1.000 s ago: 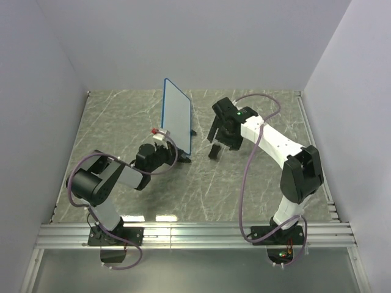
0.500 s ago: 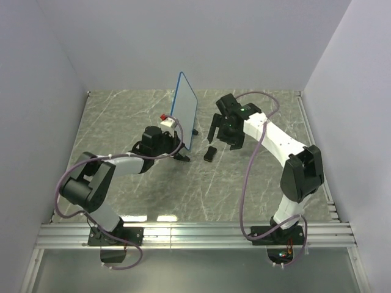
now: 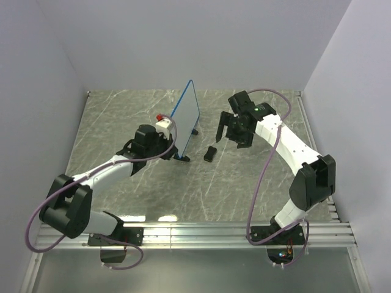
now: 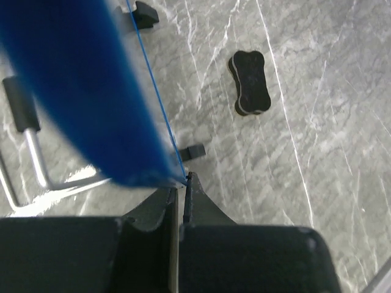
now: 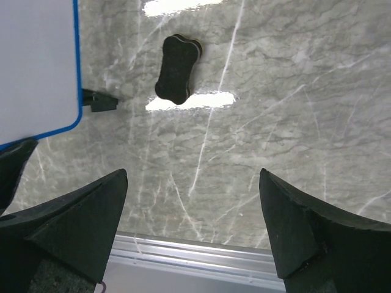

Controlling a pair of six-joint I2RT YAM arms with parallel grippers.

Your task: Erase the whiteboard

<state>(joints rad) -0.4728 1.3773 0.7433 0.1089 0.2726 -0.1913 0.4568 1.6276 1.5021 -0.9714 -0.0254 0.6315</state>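
Note:
The whiteboard (image 3: 188, 116), white with a thin blue frame, stands on edge at the table's middle back. My left gripper (image 3: 173, 150) is shut on its lower near corner. In the left wrist view the board's blue back (image 4: 79, 91) fills the upper left, and its edge runs into the closed left gripper (image 4: 183, 180). The black bone-shaped eraser (image 3: 210, 153) lies flat on the table to the board's right; it also shows in the left wrist view (image 4: 249, 82) and right wrist view (image 5: 177, 68). My right gripper (image 3: 231, 135) is open and empty above the table, behind and right of the eraser.
The table is grey marble-patterned. The board's small black feet (image 5: 101, 101) and a wire stand (image 4: 30, 152) sit by its lower edge. Grey walls close in the back and sides. An aluminium rail (image 3: 195, 232) runs along the near edge.
My left arm has stretched out and swung the whiteboard's top to the right, turning it. My right gripper has moved right and back, away from the eraser, which stays on the table.

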